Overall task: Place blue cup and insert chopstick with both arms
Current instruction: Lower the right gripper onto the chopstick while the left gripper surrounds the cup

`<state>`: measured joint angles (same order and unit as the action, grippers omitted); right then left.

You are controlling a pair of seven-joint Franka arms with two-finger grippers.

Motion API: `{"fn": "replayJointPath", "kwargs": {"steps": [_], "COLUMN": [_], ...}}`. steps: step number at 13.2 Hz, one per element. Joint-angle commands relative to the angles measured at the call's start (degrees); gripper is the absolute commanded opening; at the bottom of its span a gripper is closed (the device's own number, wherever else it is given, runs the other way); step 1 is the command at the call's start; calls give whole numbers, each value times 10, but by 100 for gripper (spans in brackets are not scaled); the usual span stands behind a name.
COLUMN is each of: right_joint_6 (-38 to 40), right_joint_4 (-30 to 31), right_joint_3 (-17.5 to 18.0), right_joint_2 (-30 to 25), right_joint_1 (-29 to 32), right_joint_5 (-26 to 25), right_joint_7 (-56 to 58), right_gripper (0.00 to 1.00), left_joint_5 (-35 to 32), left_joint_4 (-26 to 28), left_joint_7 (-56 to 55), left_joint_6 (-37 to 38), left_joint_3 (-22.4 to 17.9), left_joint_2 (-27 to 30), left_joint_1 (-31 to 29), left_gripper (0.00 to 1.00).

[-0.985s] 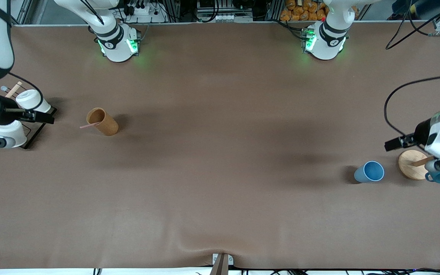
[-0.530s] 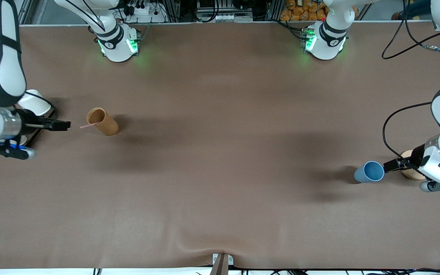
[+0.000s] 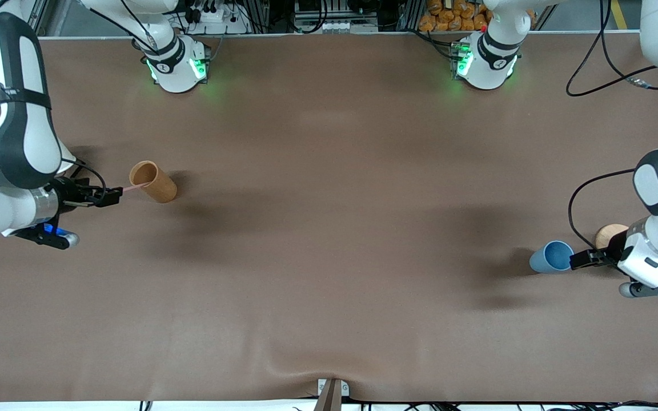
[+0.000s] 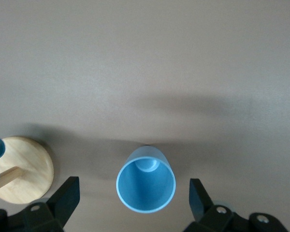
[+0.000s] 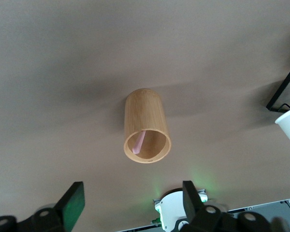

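while the left gripper [image 3: 577, 260] was coming down, still well above, the small light-blue smooth tumbler [image 3: 552, 257] at the left arm's end of the table, its fingers [image 4: 63, 200] were spread wide and held nothing. the right gripper [image 3: 113, 196] was near the brown wooden cylinder cup [image 3: 153, 181], with the jaws apart and empty. the thin pale-pink stick [image 5: 139, 142] leaned inside that wooden cup, one end out. the tumbler looked light, stiff and perhaps slippery, so a grip across the side walls below the rim seemed safest. the chopstick seemed light and easy to twist; i would pinch the free end.
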<state>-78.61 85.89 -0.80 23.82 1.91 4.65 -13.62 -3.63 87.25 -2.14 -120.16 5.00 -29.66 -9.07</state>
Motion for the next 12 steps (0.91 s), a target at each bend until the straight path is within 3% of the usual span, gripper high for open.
{"fn": "replayJointPath", "kwargs": {"steps": [1,9,12], "right_joint_6": [14,10,8], "right_joint_4": [-20,-16,-15], "right_joint_3": [3,3,3], "right_joint_2": [23,48,55], "right_joint_1": [3,6,6], "right_joint_5": [6,11,12], "right_joint_7": [-13,-11,-11], "right_gripper": [83,71,57], "left_joint_5": [-14,-16,-16], "left_joint_4": [-9,19,20], "left_joint_7": [5,28,21], "left_joint_6": [-3,4,3], "left_joint_3": [4,3,3], "left_joint_2": [-5,-35,-40], "left_joint_1": [-2,-34,-33], "left_gripper": [100,100,100]}}
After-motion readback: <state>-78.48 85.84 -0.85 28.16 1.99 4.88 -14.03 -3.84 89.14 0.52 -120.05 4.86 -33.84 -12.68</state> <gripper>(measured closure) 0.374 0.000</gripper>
